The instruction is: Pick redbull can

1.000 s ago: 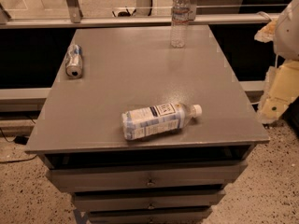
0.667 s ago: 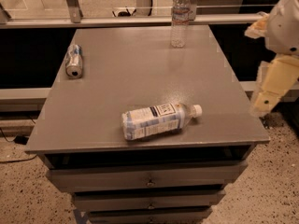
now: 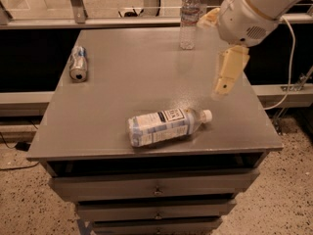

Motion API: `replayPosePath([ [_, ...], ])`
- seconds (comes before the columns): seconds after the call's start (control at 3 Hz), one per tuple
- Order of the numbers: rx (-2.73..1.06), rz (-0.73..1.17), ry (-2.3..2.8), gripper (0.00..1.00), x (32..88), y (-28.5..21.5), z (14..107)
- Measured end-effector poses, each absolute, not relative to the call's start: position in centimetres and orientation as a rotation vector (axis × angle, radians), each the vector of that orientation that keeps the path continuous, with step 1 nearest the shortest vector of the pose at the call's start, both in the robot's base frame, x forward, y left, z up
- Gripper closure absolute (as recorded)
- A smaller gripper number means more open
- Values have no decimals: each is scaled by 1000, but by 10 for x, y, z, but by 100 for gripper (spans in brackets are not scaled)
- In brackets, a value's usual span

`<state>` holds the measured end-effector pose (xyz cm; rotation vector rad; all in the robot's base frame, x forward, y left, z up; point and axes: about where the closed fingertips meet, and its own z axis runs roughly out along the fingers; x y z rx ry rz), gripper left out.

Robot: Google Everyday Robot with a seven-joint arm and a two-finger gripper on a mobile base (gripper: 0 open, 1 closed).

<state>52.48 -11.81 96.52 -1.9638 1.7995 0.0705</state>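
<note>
Gripper [image 3: 224,82] position: suspended over the right part of the table [image 3: 132,77], at about 3 o'clock from the tabletop centre. It hangs from the white arm [image 3: 254,9], which enters from the upper right corner of the camera view. The cream-coloured gripper body points downward and slightly toward 7 o'clock. It holds nothing and touches no object. Gripper state: fully open.

Target position: the redbull can [image 3: 78,63] lies on its side near the left edge of the table, at about 10 o'clock from the tabletop centre. Its long axis runs roughly from 12 to 6 o'clock. Its shiny round silver end faces 6 o'clock, toward the front edge. The can is well apart from the gripper, with most of the table's width between them.

Other objects on the table:
- The clear water bottle [image 3: 189,18] stands upright near the far edge, at about 1 o'clock from the centre. It is at about 11 o'clock from the gripper.
- The white-labelled plastic bottle [image 3: 164,126] lies on its side near the front edge, at about 6 o'clock from the centre. Its white cap [image 3: 207,115] points toward 2 o'clock. The bottle is at about 7 o'clock from the gripper and apart from it.

Drawers [image 3: 156,185] sit below the grey tabletop.
</note>
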Motion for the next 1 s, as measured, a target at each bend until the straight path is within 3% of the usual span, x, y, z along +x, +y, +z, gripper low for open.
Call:
replayPosePath([
  [0.33, -2038, 109, 1595, 0, 551, -59, 968],
  [1.0, -2053, 113, 1553, 0, 556, -48, 969],
])
